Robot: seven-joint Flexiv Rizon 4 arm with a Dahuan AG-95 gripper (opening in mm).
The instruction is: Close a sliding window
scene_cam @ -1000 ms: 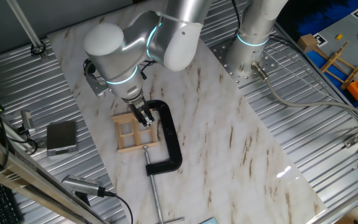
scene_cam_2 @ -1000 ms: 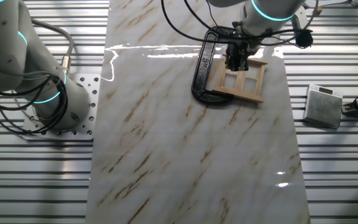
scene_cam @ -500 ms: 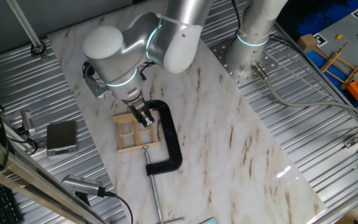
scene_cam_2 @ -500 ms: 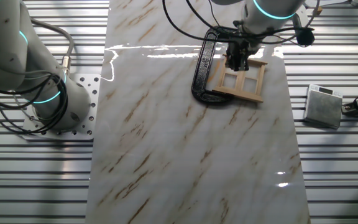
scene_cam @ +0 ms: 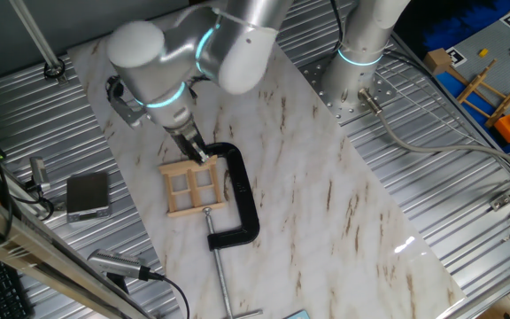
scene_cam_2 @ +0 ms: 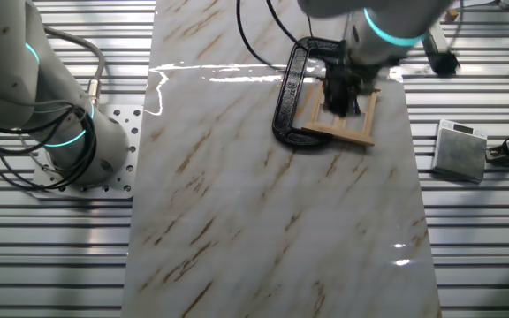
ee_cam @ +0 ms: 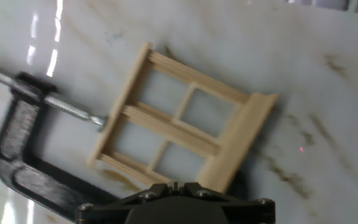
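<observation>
The sliding window [scene_cam: 193, 189] is a small light-wood frame with four panes, lying flat on the marble board. It also shows in the other fixed view [scene_cam_2: 346, 116] and fills the hand view [ee_cam: 179, 118]. A black C-clamp [scene_cam: 242, 199] grips its edge, its screw tip pressing on the frame [ee_cam: 73, 112]. My gripper [scene_cam: 198, 156] hangs just above the window's far edge, next to the clamp's top arm. Its fingers are together and hold nothing. It is blurred in the other fixed view [scene_cam_2: 339, 93]. In the hand view only the closed fingertips [ee_cam: 178, 185] show at the bottom.
A grey box [scene_cam: 88, 195] sits on the ribbed metal to the left of the board. The clamp's long screw rod [scene_cam: 222, 283] runs toward the front edge. A second arm's base [scene_cam_2: 60, 132] stands beside the board. Coloured toys [scene_cam: 494, 84] lie at the back right.
My arm has moved back a little. The gripper has come off the middle of the window toward its far edge. The window and clamp have not moved.
</observation>
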